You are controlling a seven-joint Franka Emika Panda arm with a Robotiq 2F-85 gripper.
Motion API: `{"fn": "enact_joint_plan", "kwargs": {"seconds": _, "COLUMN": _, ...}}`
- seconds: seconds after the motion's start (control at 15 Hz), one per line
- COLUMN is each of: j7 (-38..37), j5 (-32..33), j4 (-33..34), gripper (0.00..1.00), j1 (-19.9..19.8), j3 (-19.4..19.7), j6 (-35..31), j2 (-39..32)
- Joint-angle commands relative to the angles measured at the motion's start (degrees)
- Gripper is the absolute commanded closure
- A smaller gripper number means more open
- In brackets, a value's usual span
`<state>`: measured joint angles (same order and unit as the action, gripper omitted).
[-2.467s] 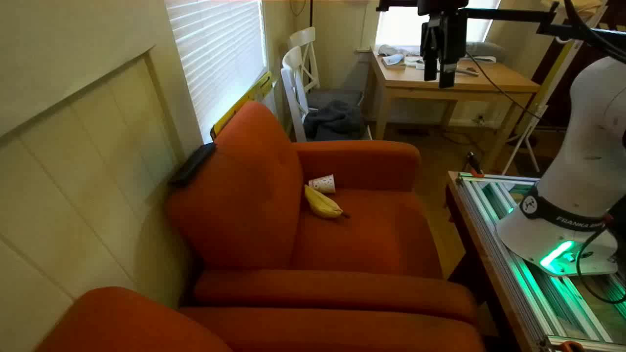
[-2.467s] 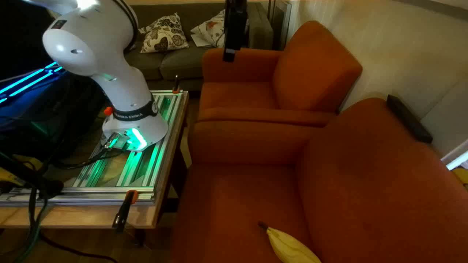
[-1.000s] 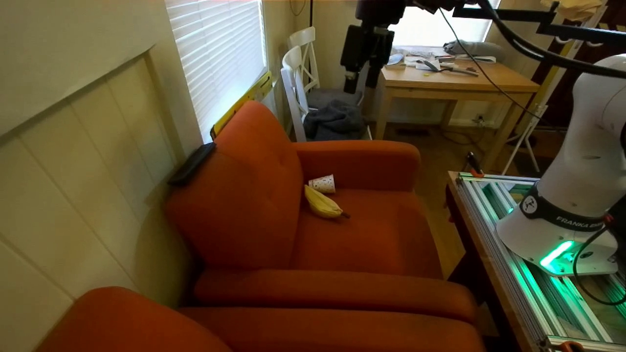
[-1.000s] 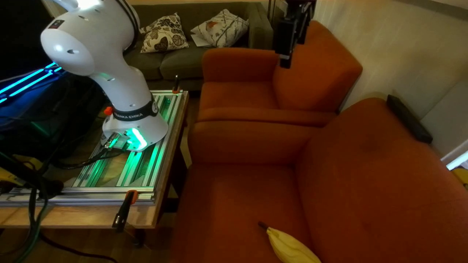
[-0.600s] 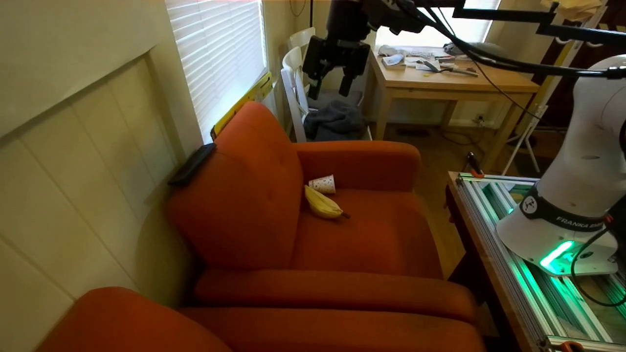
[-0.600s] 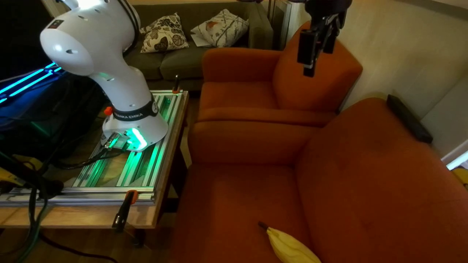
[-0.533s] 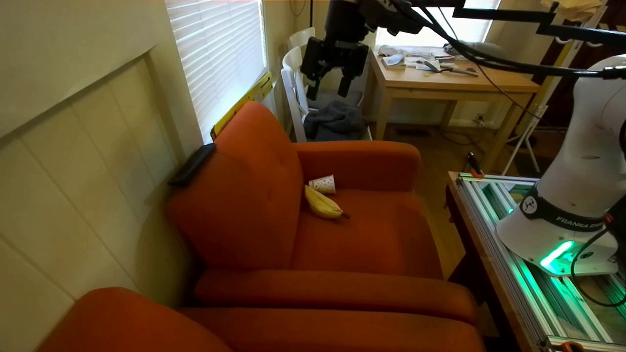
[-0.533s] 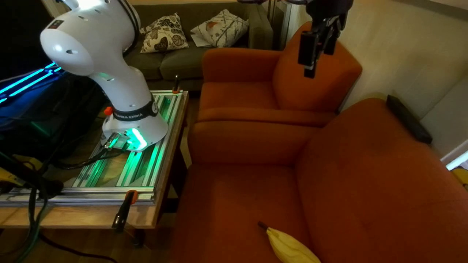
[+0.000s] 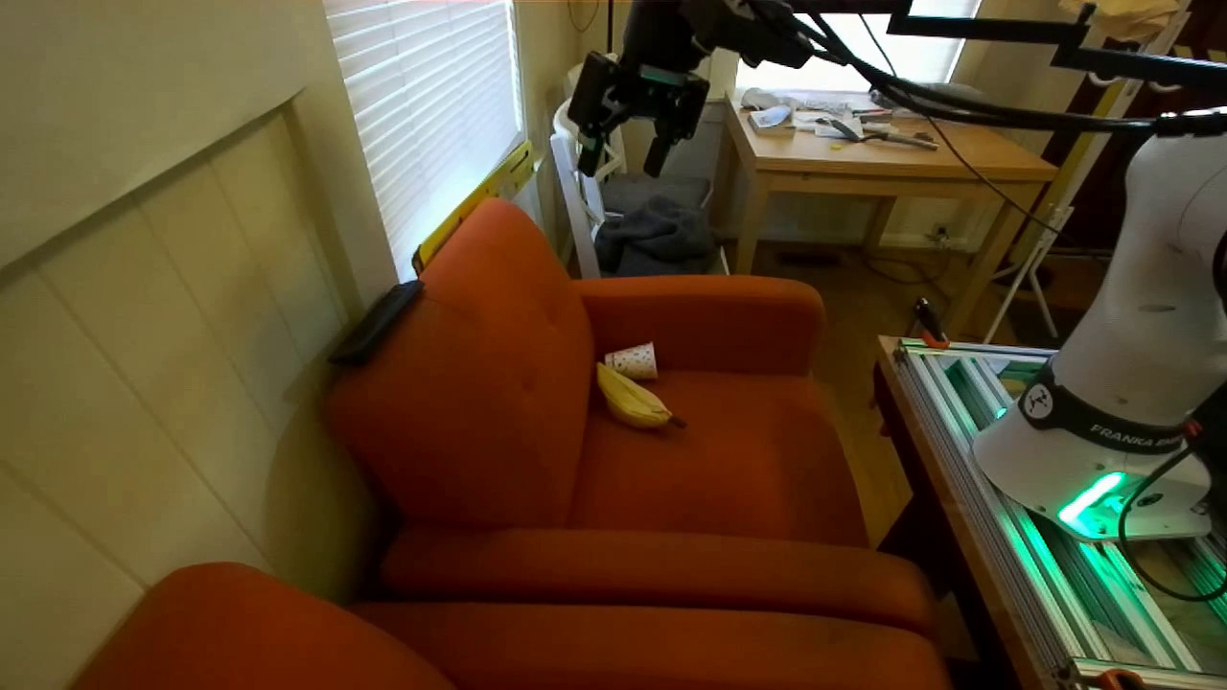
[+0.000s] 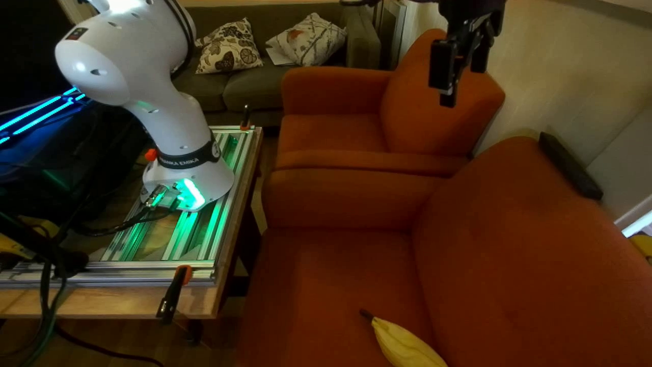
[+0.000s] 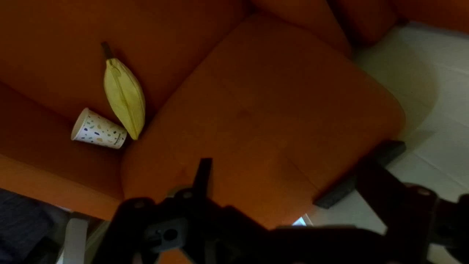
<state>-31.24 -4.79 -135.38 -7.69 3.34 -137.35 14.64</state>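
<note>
You're holding the gripper (image 9: 621, 167) spread and unloaded above the orange armchair (image 9: 470, 393); on its seat (image 9: 738, 455), the yellow banana-shaped object (image 11: 124, 96) is lying just beside a paper cup (image 11: 100, 130) on its side, which the armrest (image 9: 709, 321) is probably stopping from rolling.

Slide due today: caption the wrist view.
Cup on its side beside a banana on an armchair, open pincer in frame.

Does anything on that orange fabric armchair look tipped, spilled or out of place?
Yes: a white, colour-speckled paper cup lies on its side on the armchair, beside the yellow banana-shaped item. Cups normally stand upright; no spill shows.
</note>
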Motion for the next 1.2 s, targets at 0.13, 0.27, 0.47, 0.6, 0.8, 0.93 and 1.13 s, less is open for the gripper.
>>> {"fn": "enact_joint_plan", "kwargs": {"seconds": 0.13, "j7": -9.9, "j5": 3.3, "j4": 2.3, "gripper": 0.00, "j1": -1.9, "j3": -2.3, "j6": -13.8, "j2": -7.2}}
{"fn": "enact_joint_plan", "kwargs": {"seconds": 0.27, "j7": -10.9, "j5": 3.8, "j4": 3.6, "gripper": 0.00, "j1": -1.4, "j3": -2.0, "j6": -15.8, "j2": -10.1}}
{"fn": "enact_joint_plan", "kwargs": {"seconds": 0.47, "j7": -10.0, "j5": 3.4, "j4": 6.1, "gripper": 0.00, "j1": -0.4, "j3": -1.3, "j6": -17.8, "j2": -14.0}}
{"fn": "enact_joint_plan", "kwargs": {"seconds": 0.6, "j7": -7.7, "j5": 1.5, "j4": 8.1, "gripper": 0.00, "j1": 0.6, "j3": -0.8, "j6": -18.5, "j2": -16.5}}
{"fn": "enact_joint_plan", "kwargs": {"seconds": 0.8, "j7": -6.8, "j5": 0.5, "j4": 11.4, "gripper": 0.00, "j1": 1.6, "j3": -0.6, "j6": -18.9, "j2": -20.4}}
{"fn": "enact_joint_plan", "kwargs": {"seconds": 0.93, "j7": -6.4, "j5": -0.1, "j4": 13.4, "gripper": 0.00, "j1": 2.3, "j3": -0.5, "j6": -18.8, "j2": -22.7}}
{"fn": "enact_joint_plan", "kwargs": {"seconds": 1.13, "j7": -6.2, "j5": -0.9, "j4": 15.9, "gripper": 0.00, "j1": 3.3, "j3": -0.2, "j6": -18.8, "j2": -25.7}}
